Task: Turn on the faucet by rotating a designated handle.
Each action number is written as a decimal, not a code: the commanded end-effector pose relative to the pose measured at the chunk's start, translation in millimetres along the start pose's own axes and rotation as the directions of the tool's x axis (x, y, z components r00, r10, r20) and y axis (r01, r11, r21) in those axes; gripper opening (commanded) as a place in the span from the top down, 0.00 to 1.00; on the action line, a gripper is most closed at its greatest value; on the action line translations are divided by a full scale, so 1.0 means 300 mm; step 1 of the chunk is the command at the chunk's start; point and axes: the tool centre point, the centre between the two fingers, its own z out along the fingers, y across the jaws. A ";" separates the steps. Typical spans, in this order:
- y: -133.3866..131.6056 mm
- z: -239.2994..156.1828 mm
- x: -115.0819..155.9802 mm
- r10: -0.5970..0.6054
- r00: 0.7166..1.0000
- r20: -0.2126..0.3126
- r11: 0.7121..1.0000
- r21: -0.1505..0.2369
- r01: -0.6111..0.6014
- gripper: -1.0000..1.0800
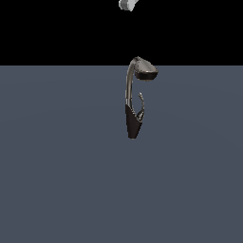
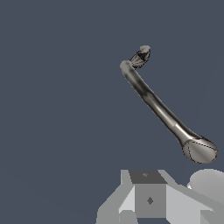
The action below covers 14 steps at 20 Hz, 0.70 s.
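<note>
The faucet (image 1: 133,121) stands upright on the grey floor, with a dark tapered base, a curved silvery neck (image 1: 128,85) and a wide oval head (image 1: 145,71). The handle (image 1: 141,101), a thin curved lever, rises from the base below the head on the exterior view's right. From above, the wrist view shows the neck (image 2: 155,105), the head (image 2: 200,150) and a small dark-and-silver part (image 2: 141,56) at the neck's foot. My gripper (image 2: 148,197) hangs high above the faucet, touching nothing. Only grey blocks of it show, so its jaws cannot be read.
A flat grey floor (image 1: 57,180) spreads around the faucet under a black background. A pale grey bit of the arm (image 1: 127,4) pokes in at the top edge of the exterior view, above the faucet head.
</note>
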 end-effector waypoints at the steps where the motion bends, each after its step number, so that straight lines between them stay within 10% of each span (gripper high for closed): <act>1: -0.011 0.034 0.065 0.065 0.998 0.026 0.998 0.021 -0.066 1.00; 14: -0.013 0.255 0.403 0.388 0.904 0.180 0.910 0.085 -0.407 1.00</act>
